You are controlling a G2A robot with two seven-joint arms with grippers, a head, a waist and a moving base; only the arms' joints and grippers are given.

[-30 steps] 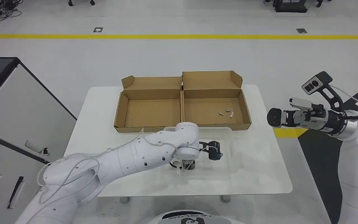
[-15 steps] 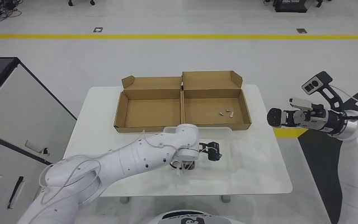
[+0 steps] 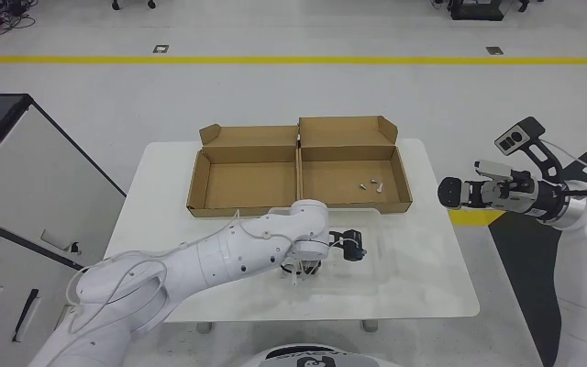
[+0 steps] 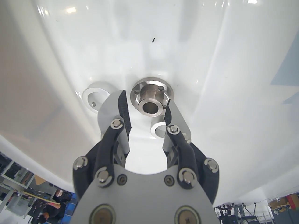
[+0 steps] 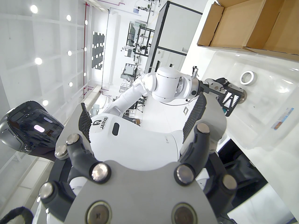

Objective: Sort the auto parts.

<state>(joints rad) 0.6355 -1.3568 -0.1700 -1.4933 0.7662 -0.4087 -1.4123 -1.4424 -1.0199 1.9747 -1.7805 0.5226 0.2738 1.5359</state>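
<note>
My left gripper is down in a clear plastic tray, open, with its fingers on either side of a flanged metal hub that stands on the tray floor. One pad is close to or touching the flange and the other stands apart from it. Two white rings lie beside the hub. In the top view the left gripper sits in the tray's left part. My right gripper hangs off the table's right side, open with nothing between its fingers.
Two open cardboard boxes stand side by side behind the tray. The left box is bare inside; the right box holds a few small pale parts. A grey cabinet stands left of the table.
The left arm's wrist has shifted very slightly over the tray. The right arm has kept still.
</note>
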